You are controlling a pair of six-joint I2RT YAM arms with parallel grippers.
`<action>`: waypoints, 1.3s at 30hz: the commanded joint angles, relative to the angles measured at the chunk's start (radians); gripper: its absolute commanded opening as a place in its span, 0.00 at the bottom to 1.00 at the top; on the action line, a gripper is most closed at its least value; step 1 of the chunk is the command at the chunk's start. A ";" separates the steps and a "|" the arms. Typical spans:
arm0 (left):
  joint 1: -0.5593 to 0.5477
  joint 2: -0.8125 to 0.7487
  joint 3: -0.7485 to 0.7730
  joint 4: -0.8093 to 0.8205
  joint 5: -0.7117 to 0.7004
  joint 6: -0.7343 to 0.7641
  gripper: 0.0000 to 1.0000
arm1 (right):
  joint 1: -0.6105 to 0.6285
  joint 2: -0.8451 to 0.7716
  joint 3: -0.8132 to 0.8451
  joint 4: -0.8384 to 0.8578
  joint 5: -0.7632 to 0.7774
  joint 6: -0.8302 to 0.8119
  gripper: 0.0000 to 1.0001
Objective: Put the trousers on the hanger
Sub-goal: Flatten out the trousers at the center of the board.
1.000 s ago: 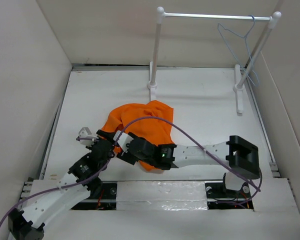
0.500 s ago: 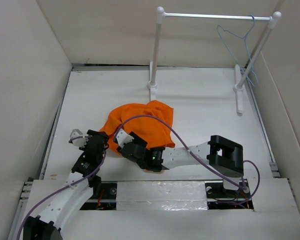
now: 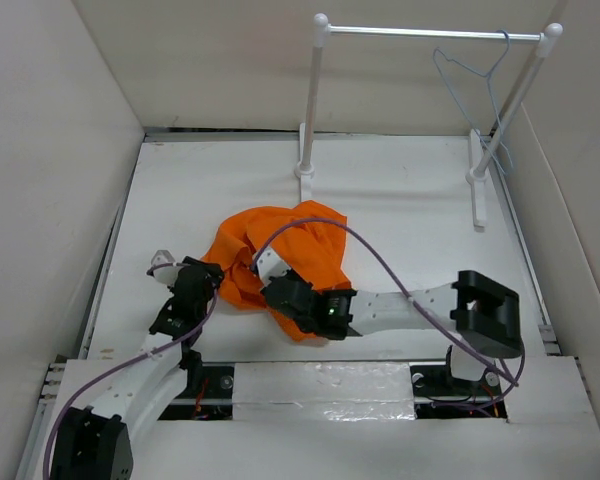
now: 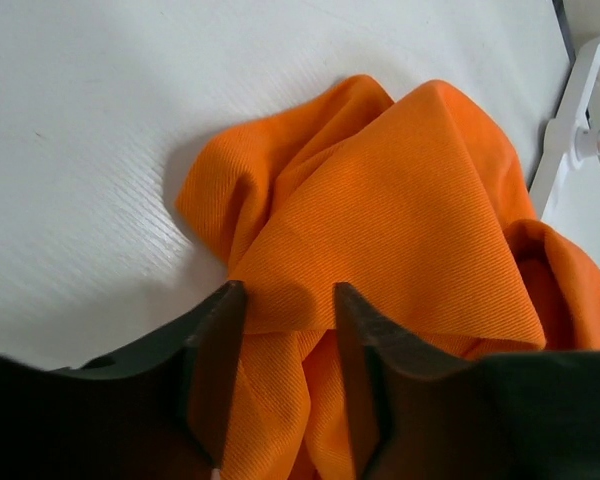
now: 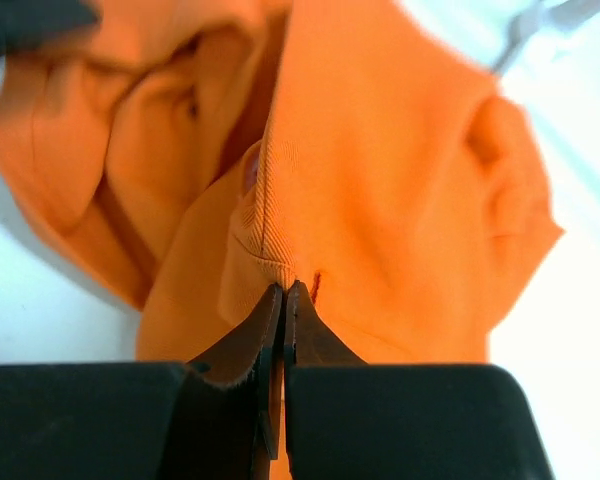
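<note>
Your right gripper (image 5: 283, 290) is pinched tight on a seam of the trousers (image 3: 290, 255), heaped near the arms, your left gripper (image 4: 287, 295) stands half-parted astride a fold at their left edge, and the hanger (image 3: 491, 80) hangs well apart at back right, your right arm's side.
</note>
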 commanded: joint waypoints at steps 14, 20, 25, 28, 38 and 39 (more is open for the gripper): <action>0.016 0.187 0.114 0.203 0.106 0.121 0.00 | -0.346 -0.682 -0.162 -0.136 -0.003 -0.020 0.00; 0.025 0.055 0.301 0.085 0.024 0.175 0.00 | -0.465 -0.891 -0.191 -0.217 -0.017 -0.017 0.00; 0.025 -0.042 0.432 -0.022 -0.032 0.190 0.00 | -0.560 -1.040 -0.224 -0.326 0.018 0.037 0.00; 0.025 -0.102 0.426 -0.018 -0.039 0.159 0.00 | -0.678 -1.089 -0.283 -0.306 -0.029 0.054 0.00; 0.025 -0.255 0.584 -0.125 -0.074 0.231 0.00 | -0.762 -1.288 -0.254 -0.375 -0.201 0.091 0.00; 0.025 -0.260 0.637 -0.143 -0.089 0.254 0.00 | -0.751 -1.334 -0.231 -0.393 -0.199 0.086 0.00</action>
